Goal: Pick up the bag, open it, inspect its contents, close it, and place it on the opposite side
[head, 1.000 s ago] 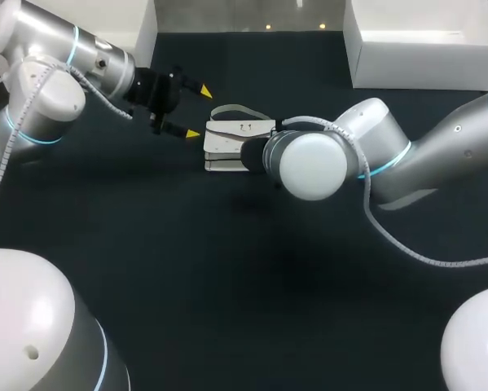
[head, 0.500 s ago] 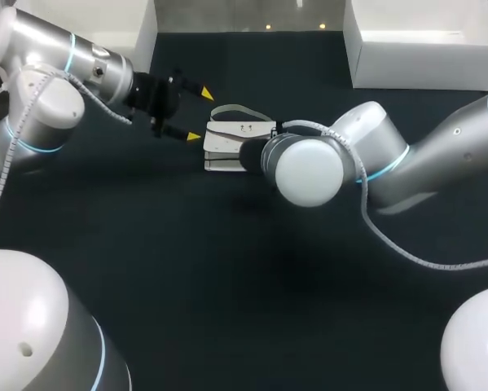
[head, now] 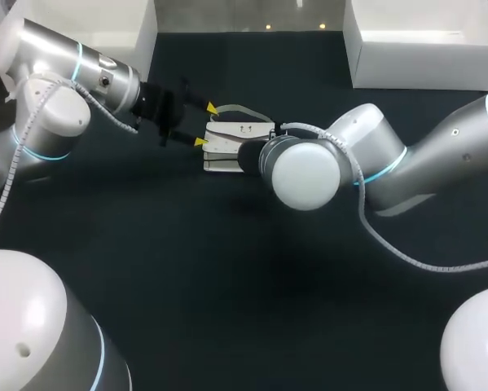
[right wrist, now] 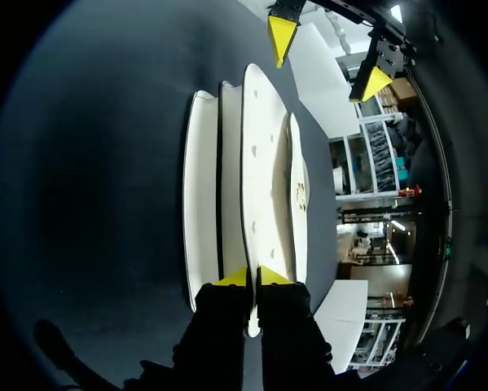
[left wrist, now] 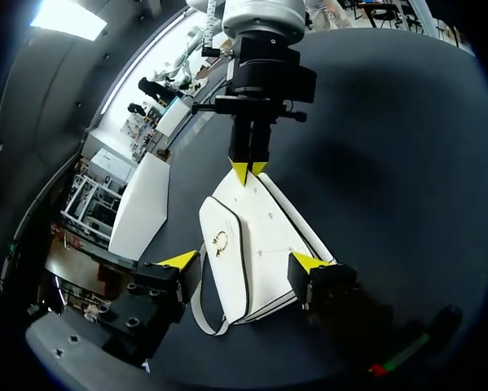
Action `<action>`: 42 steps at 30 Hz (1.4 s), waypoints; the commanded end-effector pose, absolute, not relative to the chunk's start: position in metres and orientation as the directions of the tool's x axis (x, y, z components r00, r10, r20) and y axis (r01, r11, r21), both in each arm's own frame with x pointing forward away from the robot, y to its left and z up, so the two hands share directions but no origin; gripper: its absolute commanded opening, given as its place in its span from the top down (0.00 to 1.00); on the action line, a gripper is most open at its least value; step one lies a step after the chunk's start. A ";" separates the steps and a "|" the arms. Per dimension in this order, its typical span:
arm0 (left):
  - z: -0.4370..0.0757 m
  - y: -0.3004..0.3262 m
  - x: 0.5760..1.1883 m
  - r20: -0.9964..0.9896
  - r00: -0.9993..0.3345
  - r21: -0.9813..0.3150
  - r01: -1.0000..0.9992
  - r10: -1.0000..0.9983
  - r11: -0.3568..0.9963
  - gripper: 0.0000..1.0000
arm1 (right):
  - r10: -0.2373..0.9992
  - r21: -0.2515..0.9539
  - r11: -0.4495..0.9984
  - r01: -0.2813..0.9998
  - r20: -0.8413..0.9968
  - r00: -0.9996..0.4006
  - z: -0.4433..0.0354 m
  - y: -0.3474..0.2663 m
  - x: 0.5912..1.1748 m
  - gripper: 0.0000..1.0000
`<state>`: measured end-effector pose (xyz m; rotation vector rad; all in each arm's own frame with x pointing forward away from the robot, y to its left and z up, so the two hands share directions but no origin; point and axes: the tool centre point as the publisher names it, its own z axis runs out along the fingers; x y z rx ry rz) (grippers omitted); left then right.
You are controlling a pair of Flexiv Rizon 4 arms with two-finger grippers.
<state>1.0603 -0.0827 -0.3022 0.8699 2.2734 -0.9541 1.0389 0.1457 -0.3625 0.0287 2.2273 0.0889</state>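
Small white leather-look handbag (head: 227, 142) w/ gold clasp (left wrist: 221, 242) lies on dark table (head: 227, 285) well left of open white box (head: 423, 57), right gripper (right wrist: 252, 277) pinching its box-side edge, left gripper (left wrist: 244, 261) spread wide astride far end; prob. light, semi-stiff, slick, so grip body sides, not floppy strap (left wrist: 197, 303).

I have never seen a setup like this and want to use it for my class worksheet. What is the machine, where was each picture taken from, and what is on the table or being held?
This is a robot with two arms, each ending in a two-fingered hand with yellow tips. The head view looks down from above and behind. Each round picture comes from a camera on one wrist.

On the dark table lies a white bag with a gold clasp. The right hand pinches one end of the bag between its closed fingers. The left hand is open, with a finger on either side of the bag's other end, not gripping it.
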 end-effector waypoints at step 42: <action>-0.347 -0.129 1.091 -0.647 -0.668 -0.411 0.712 0.368 0.569 0.87 | 0.053 0.074 0.997 -0.009 -0.793 -0.608 -0.364 0.147 1.038 1.00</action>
